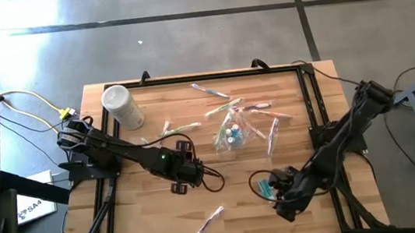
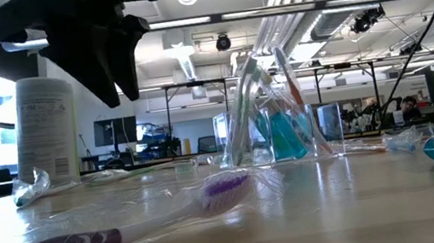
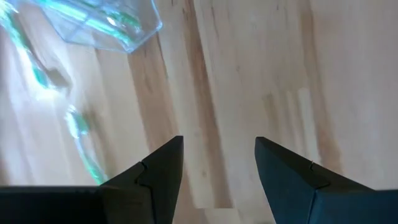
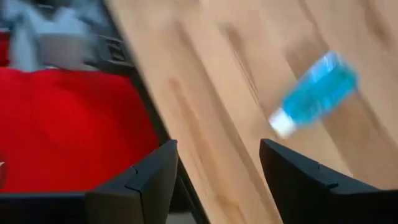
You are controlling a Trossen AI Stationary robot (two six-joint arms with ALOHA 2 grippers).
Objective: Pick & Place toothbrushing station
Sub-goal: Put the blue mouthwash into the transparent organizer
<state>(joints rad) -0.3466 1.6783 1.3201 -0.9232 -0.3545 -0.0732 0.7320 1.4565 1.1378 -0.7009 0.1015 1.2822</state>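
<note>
Our two dark arms

We see black jointed links, a green light on the left arm (image 1: 164, 157), black cable looped beside its fingers, and wedge-shaped dark fingers (image 3: 163, 171) with stepped inner edges.

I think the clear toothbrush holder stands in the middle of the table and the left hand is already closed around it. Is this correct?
Not quite. The clear toothbrush holder does stand mid-table, but the left hand is not closed around it. The high view shows it apart from the holder, nearer the front edge, and the left wrist view shows its fingers open over bare wood with nothing between them.
</note>
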